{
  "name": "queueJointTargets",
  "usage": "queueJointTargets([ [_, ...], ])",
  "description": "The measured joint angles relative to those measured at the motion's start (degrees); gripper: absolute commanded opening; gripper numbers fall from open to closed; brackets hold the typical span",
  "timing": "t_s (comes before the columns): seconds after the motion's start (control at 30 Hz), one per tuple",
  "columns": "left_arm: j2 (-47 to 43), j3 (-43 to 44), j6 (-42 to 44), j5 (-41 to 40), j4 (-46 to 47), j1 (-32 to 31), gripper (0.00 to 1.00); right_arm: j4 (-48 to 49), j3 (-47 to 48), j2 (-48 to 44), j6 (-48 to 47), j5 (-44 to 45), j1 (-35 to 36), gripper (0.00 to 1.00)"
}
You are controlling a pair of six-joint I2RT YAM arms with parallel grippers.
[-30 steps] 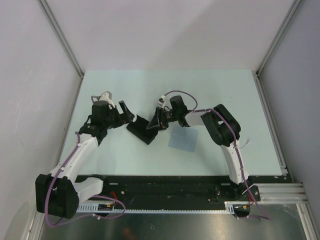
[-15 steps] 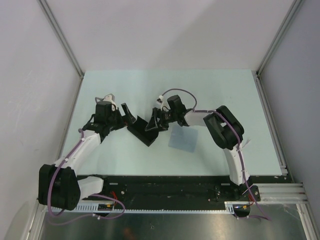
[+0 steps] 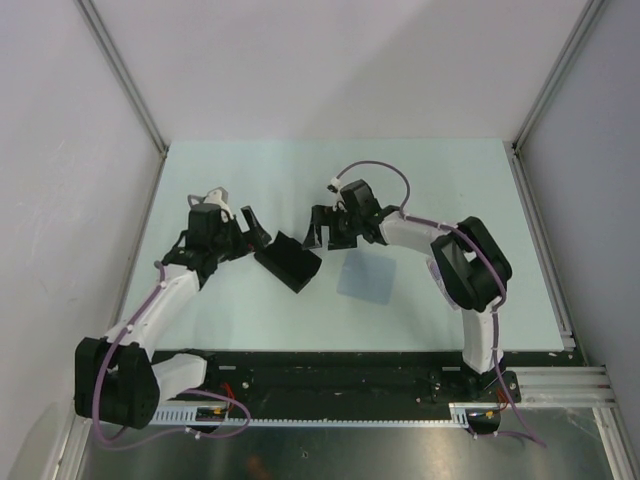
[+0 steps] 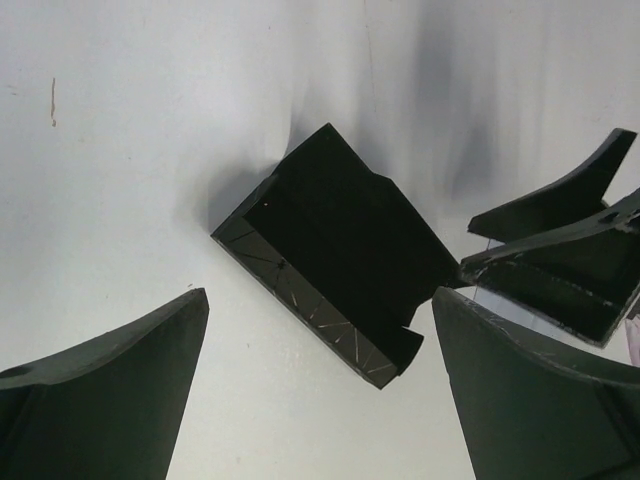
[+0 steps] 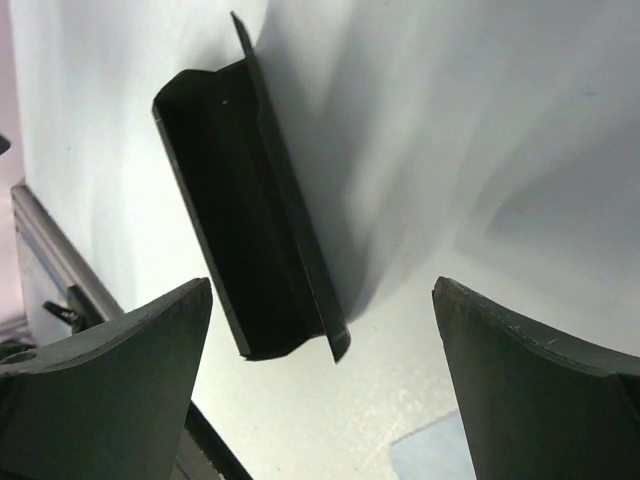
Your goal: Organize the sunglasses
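Note:
The black oblong case (image 3: 288, 262) lies on the table between my two grippers. In the left wrist view the case (image 4: 330, 250) lies just ahead of my open left gripper (image 4: 320, 300), and nothing is held. My left gripper (image 3: 256, 230) stands at the case's left end. The right gripper (image 3: 318, 228) is open and apart from the case, just to its right. The right wrist view shows the case (image 5: 250, 230) as a dark open trough ahead of the open right gripper (image 5: 320, 290). The sunglasses are partly hidden under the right arm in the top external view.
A pale blue square cloth (image 3: 366, 280) lies flat on the table right of the case, below the right gripper; its corner (image 5: 440, 450) shows in the right wrist view. The right gripper's fingers (image 4: 560, 250) appear beyond the case in the left wrist view.
The right gripper has opened, let go of the case and drawn back up and to the right. The case now rests on the table. The left arm shifted slightly right earlier.

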Motion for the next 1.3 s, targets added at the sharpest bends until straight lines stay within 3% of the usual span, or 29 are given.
queueJointTargets([
  [0.13, -0.6, 0.0, 0.1, 1.1, 0.0, 0.0, 0.92, -3.8, 0.0, -3.0, -1.2, 5.1, -0.5, 0.91],
  [0.37, -1.5, 0.0, 0.6, 5.7, 0.0, -0.1, 0.78, -12.6, -0.1, -11.8, -3.5, 13.9, -1.2, 0.70],
  [0.8, -0.4, -5.6, 0.1, 11.8, 2.5, -12.0, 0.66, -20.8, -9.7, -25.5, -3.0, 25.2, -1.7, 0.67],
  [0.97, 4.8, -7.6, -2.4, 11.9, 7.2, -16.1, 0.57, -20.9, -10.1, -26.0, -2.9, 26.5, -2.4, 0.66],
  [1.3, 11.4, -11.6, -7.1, 11.4, 18.9, -20.2, 0.52, -21.0, -10.4, -26.0, -2.5, 27.0, -2.4, 0.66],
])
